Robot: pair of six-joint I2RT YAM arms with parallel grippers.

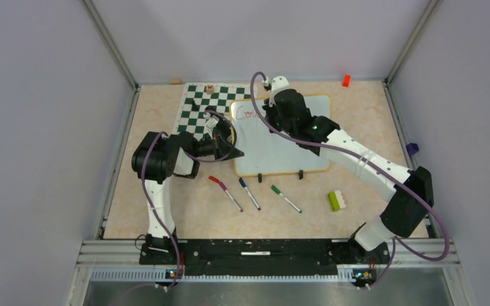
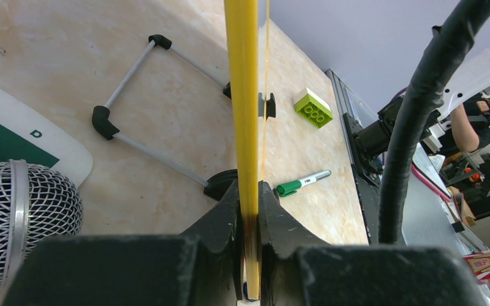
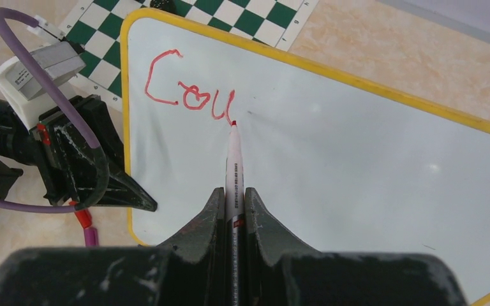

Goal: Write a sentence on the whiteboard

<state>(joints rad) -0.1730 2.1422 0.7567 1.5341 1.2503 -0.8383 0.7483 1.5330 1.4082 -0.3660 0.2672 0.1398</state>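
Observation:
The whiteboard (image 1: 284, 143) (image 3: 357, 159), white with a yellow rim, lies mid-table. On its top left corner the sentence (image 3: 188, 95) (image 1: 250, 115) reads "Cou" in red. My right gripper (image 3: 233, 197) (image 1: 274, 105) is shut on a red marker (image 3: 234, 159), whose tip touches the board just after the "u". My left gripper (image 2: 249, 191) (image 1: 232, 151) is shut on the board's yellow rim (image 2: 242, 95) at its left edge.
A green-and-white chessboard mat (image 1: 198, 108) with pieces lies left of the board. A purple pen (image 1: 225, 191), a blue pen (image 1: 249, 193) and a green pen (image 1: 286, 198) (image 2: 303, 183) lie in front. A green brick (image 1: 337, 201) (image 2: 313, 107) sits front right.

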